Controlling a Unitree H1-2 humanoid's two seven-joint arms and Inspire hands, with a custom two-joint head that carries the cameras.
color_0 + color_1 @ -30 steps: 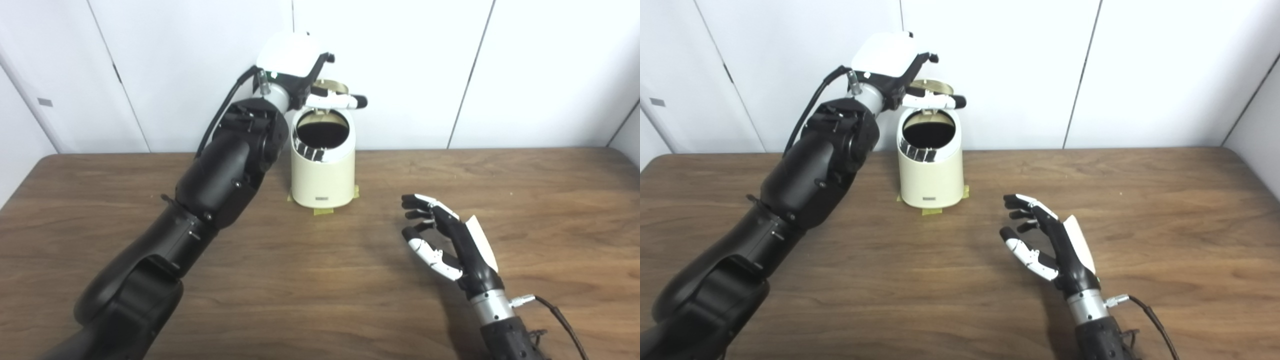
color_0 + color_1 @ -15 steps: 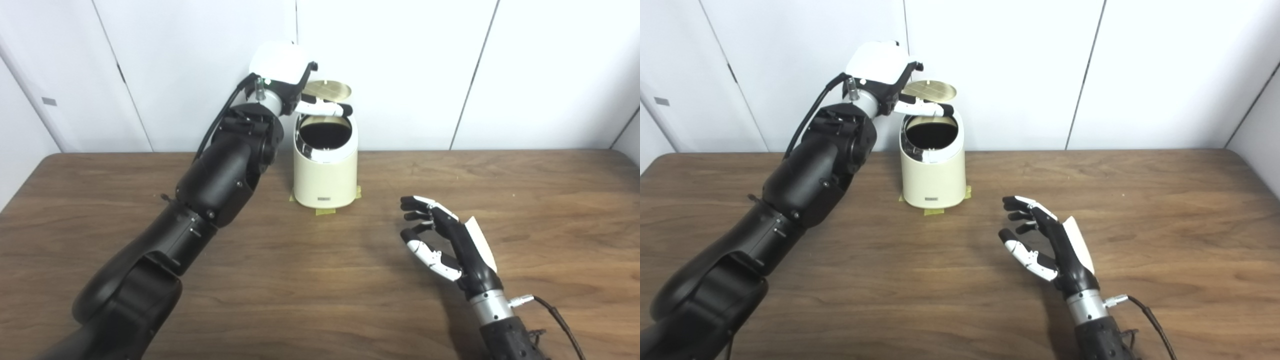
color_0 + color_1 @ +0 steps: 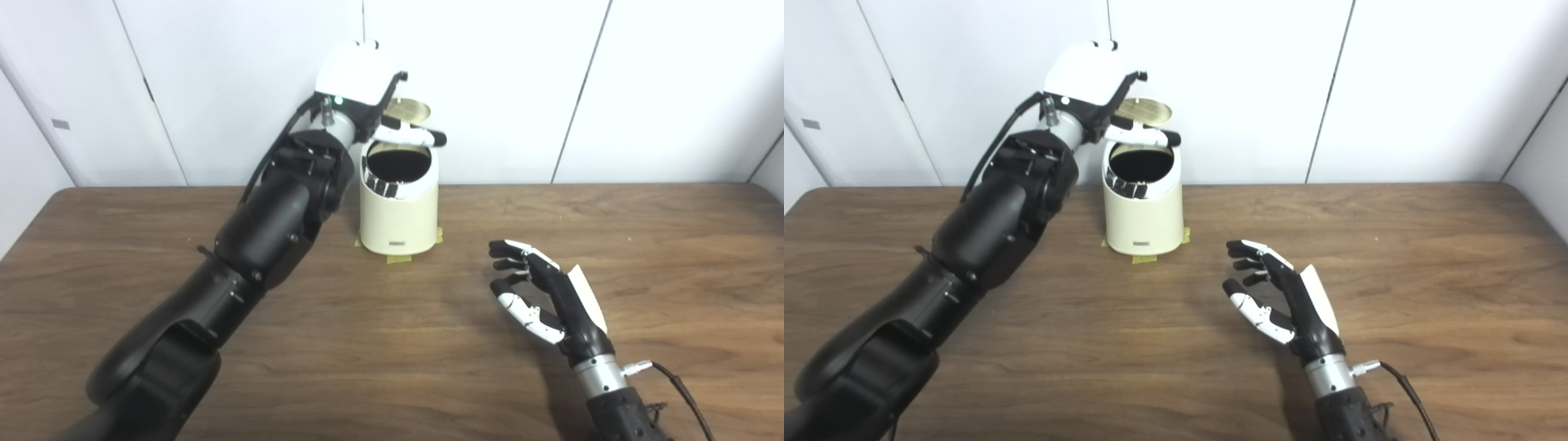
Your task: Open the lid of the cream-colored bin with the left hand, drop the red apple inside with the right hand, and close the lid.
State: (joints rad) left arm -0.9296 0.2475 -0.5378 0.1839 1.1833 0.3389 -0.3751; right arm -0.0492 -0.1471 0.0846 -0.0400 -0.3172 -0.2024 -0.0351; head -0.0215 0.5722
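The cream-colored bin [image 3: 398,214] sits at the back of the wooden tabletop [image 3: 674,245] near the wall, on yellow tape tabs [image 3: 399,258], with its round gold lid [image 3: 409,111] flipped up and the dark opening showing. The left hand [image 3: 373,101] is up at the lid, one finger stretched across the rim; can't tell if it's actually gripping anything. The right hand [image 3: 545,297] hovers empty over the tabletop, fingers spread, well apart from the bin.
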